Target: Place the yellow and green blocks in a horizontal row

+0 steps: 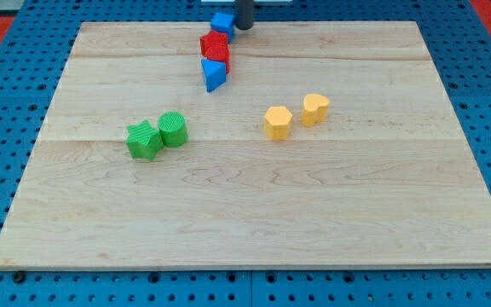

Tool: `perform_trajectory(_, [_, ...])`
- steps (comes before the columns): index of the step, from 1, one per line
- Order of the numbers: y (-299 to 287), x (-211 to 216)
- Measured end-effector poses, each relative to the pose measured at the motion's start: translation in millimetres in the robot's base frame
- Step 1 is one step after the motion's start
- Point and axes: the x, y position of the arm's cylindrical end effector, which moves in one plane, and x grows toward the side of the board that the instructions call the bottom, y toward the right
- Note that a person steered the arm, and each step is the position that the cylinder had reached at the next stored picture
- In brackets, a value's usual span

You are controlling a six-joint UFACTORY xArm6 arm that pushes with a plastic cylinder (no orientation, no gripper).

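Note:
A green star block (144, 141) and a green round block (173, 129) touch each other at the board's left middle. A yellow hexagon block (277, 122) and a yellow heart-shaped block (315, 109) sit close together right of centre, slightly apart. The two pairs lie roughly along one line, the yellow pair a little higher. My tip (244, 26) is at the view's top edge, next to a blue block, far from the green and yellow blocks.
A column of blocks stands at the top centre: a blue block (222, 22), a red block (214, 43), another red block (218, 54) and a blue triangular block (214, 75). The wooden board (254, 222) lies on a blue pegboard.

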Motion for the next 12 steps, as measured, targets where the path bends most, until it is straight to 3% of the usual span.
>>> perform_trajectory(2, [-6,-1])
perform_trajectory(3, [91,33])
perform_trajectory(4, [140,122])
perform_trajectory(6, [112,189])
perform_trajectory(10, [77,209])
perform_trajectory(12, [19,194])
